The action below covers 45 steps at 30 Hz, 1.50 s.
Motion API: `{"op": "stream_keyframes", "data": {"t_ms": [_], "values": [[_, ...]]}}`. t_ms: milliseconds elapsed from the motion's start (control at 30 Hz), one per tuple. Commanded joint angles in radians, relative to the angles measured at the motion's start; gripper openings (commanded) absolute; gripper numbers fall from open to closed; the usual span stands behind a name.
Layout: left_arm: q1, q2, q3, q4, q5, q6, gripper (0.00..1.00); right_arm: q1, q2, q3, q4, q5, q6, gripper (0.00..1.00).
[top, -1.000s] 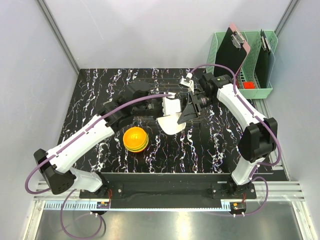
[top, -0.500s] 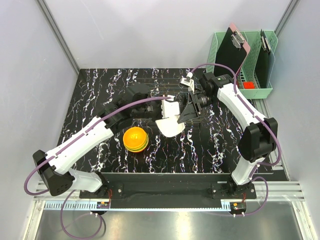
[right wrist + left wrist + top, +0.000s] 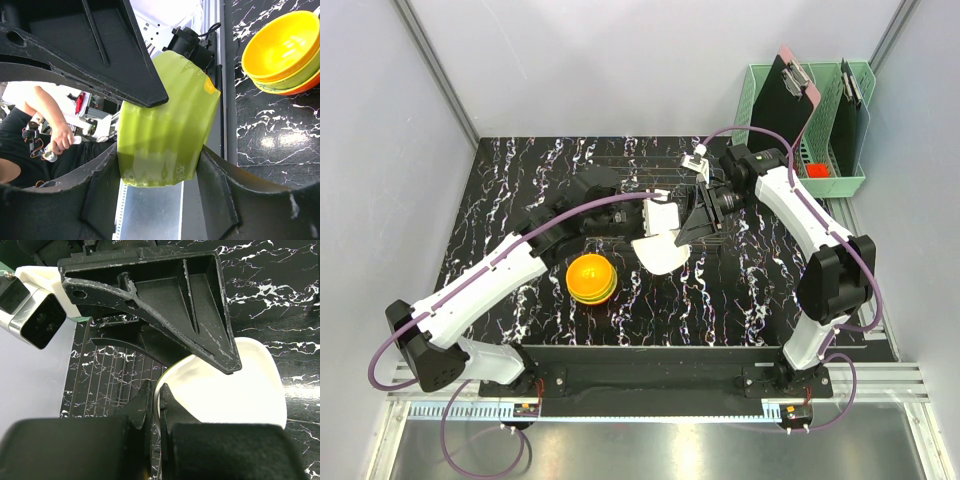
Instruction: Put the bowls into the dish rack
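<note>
My left gripper is shut on the rim of a cream-white bowl, which is held tilted above the table. The bowl's outside is lime green. My right gripper has closed in from the right, and its fingers press on both sides of the bowl's base. A stack of three bowls stands on the table, yellow on top. The wire dish rack lies beneath and behind both grippers.
A mint-green plastic basket holding clipboards stands at the back right, off the black marbled table. In the right wrist view a metal rail runs along the table's near edge, with a person beyond it.
The right gripper's jaws have narrowed around the bowl's base. The left gripper and the bowl it holds have barely moved. The stack has not moved.
</note>
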Motion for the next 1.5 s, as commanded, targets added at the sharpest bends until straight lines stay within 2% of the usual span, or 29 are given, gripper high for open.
{"op": "stream_keyframes", "data": {"t_ms": [0,100,200,267,433,467,567,733,967,1167,1267,1467], "values": [[-0.008,-0.011,0.009,0.076,0.039,-0.011,0.00,0.001,-0.022,0.017,-0.132,-0.139,-0.018,0.05],[-0.007,-0.010,0.011,0.076,0.036,-0.023,0.13,0.000,-0.016,0.017,-0.131,-0.136,-0.018,0.00],[-0.008,-0.011,0.011,0.076,0.036,-0.026,0.17,0.000,-0.015,0.013,-0.129,-0.136,-0.016,0.00],[-0.008,-0.011,0.009,0.076,0.036,-0.028,0.33,0.001,-0.012,0.013,-0.128,-0.133,-0.015,0.00],[-0.008,-0.019,0.011,0.076,0.023,-0.030,0.50,0.000,-0.004,0.006,-0.119,-0.123,-0.010,0.00],[-0.007,-0.019,0.011,0.076,0.019,-0.034,0.60,0.000,0.001,0.004,-0.117,-0.122,-0.009,0.00],[-0.008,-0.022,0.011,0.088,-0.023,-0.065,0.79,0.000,0.005,0.003,-0.086,-0.094,0.019,0.00],[0.042,-0.036,0.030,0.070,-0.072,-0.095,0.85,0.000,0.001,-0.008,0.045,0.005,0.146,0.00],[0.297,-0.043,0.109,-0.051,-0.033,-0.218,0.99,-0.002,-0.044,-0.039,0.263,0.142,0.359,0.00],[0.443,-0.126,0.043,-0.177,-0.015,-0.201,0.99,-0.003,-0.062,-0.017,0.456,0.320,0.510,0.00],[0.487,-0.183,-0.027,-0.234,-0.001,-0.200,0.99,-0.006,-0.039,0.041,0.477,0.435,0.530,0.00],[0.513,-0.246,-0.147,-0.387,0.008,-0.192,0.99,-0.006,-0.024,0.090,0.549,0.838,0.533,0.00]]}}
